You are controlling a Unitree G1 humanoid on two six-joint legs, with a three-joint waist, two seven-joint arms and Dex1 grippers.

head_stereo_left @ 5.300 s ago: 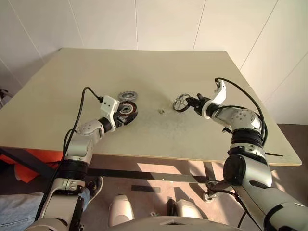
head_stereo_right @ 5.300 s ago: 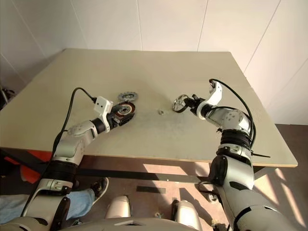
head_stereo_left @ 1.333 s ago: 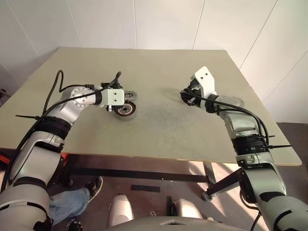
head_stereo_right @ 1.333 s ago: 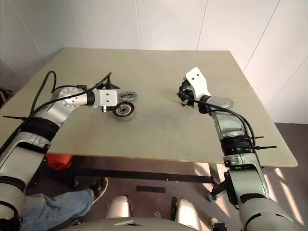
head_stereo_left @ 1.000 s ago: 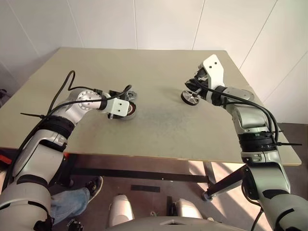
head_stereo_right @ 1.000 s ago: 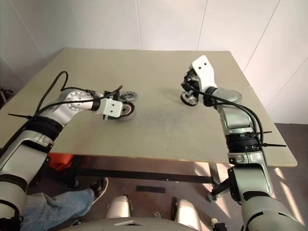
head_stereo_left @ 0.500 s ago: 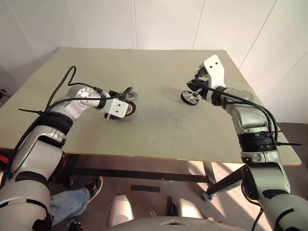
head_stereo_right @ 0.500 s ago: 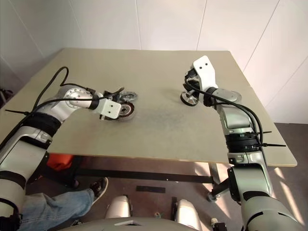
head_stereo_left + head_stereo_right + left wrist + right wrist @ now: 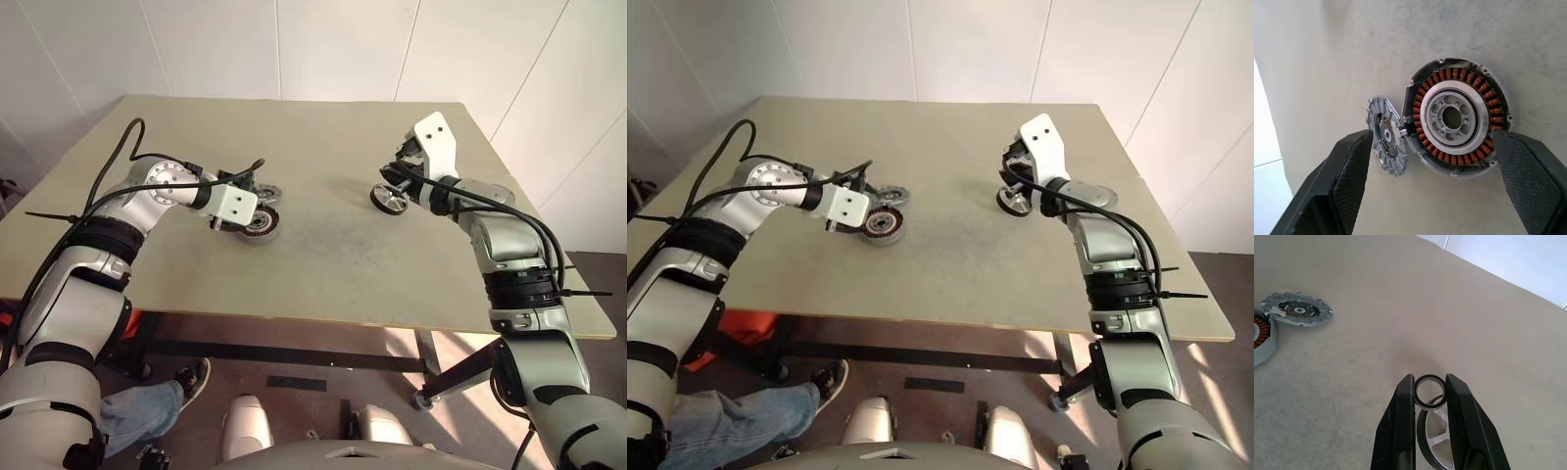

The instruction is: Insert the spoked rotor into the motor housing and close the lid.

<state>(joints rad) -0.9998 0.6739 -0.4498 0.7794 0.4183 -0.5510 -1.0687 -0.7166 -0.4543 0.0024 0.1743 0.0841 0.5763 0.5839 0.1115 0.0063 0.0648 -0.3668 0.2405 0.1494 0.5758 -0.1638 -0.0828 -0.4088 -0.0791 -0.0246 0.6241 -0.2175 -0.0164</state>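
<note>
A: On the left of the tabletop (image 9: 323,147) we see our left tool (image 9: 1435,171) hanging over the motor housing (image 9: 1457,125), its black fingers (image 9: 1352,171) spread wide to either side of the can and holding nothing.

B: We agree. The housing lies flat with its copper-red windings facing up, and the lid (image 9: 1386,142) sits just beside it on the far side, flat on the tabletop, seemingly joined to it at the edge.

A: And on the right?

B: There our right tool (image 9: 1430,391) is nearly closed on the spoked rotor (image 9: 1432,440), pinching a small ring at its hub between the two fingers.

A: We see that wheel (image 9: 390,199) raised above the right part of the tabletop, well apart from the housing (image 9: 260,223).
</note>
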